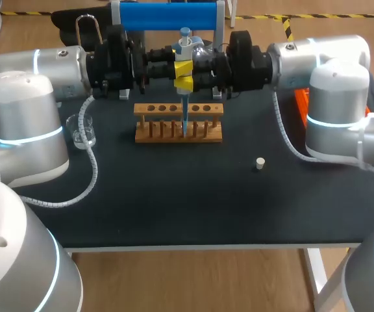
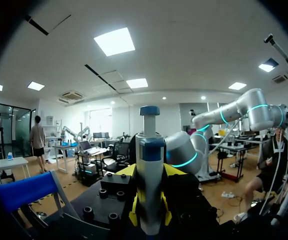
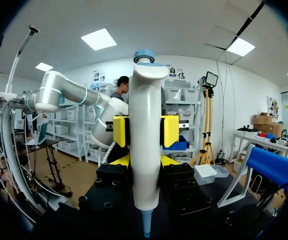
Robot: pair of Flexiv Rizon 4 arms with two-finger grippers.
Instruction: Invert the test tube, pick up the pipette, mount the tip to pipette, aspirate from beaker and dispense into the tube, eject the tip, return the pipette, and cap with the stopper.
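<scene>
I hold the pipette (image 1: 184,47) upright at the upper centre of the head view. My left gripper (image 2: 150,212) is clenched on its body, and my right gripper (image 3: 144,161), as far as I can tell, is clamped on it from the opposite side. The pipette's long axis runs straight down, and its tip (image 1: 184,116) points into the rack (image 1: 149,123) directly below.

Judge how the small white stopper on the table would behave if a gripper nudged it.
The stopper looks tiny and probably very light, so a nudge would likely slide it. It stands on its flat end; knocked over, its round body could roll on the table.
</scene>
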